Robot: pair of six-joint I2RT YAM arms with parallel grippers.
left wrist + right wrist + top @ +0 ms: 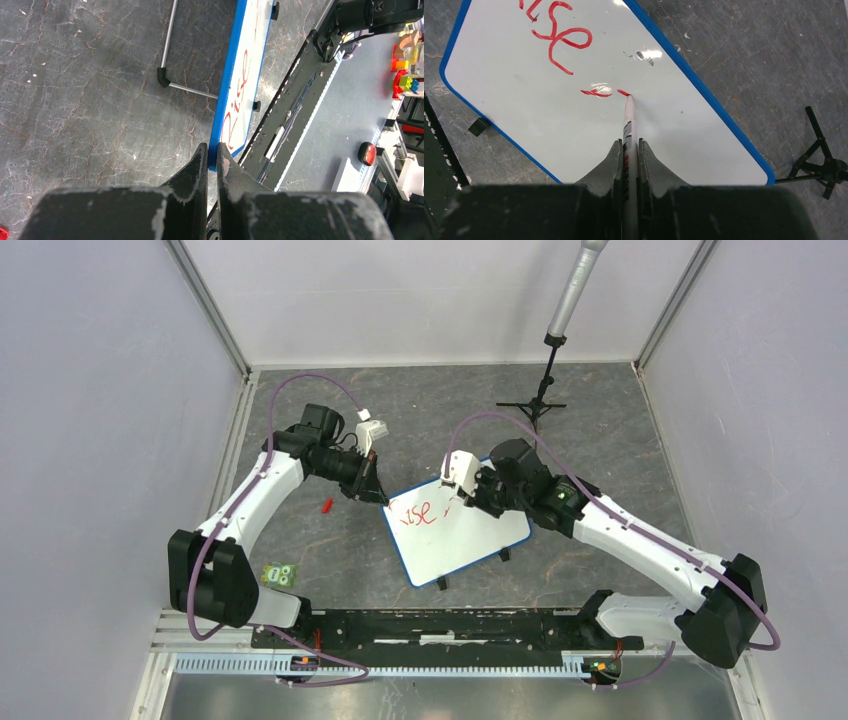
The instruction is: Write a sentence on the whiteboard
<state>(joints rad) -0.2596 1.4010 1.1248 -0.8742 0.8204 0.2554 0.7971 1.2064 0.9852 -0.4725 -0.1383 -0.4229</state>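
Right gripper (629,146) presses marker (629,117), seemingly touching whiteboard (519,107).

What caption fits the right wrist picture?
The right gripper holds a marker to the whiteboard, the red sentence just begun.

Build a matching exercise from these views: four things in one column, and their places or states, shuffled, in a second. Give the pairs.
Things:
1. left tool
2. right tool
3. marker
4. black tripod

States:
A. tip on the white surface, by a red stroke
B. shut on the blue rim of the whiteboard
C. standing on the table beyond the board
D. shut on the marker

Pairs: 1-B, 2-D, 3-A, 4-C
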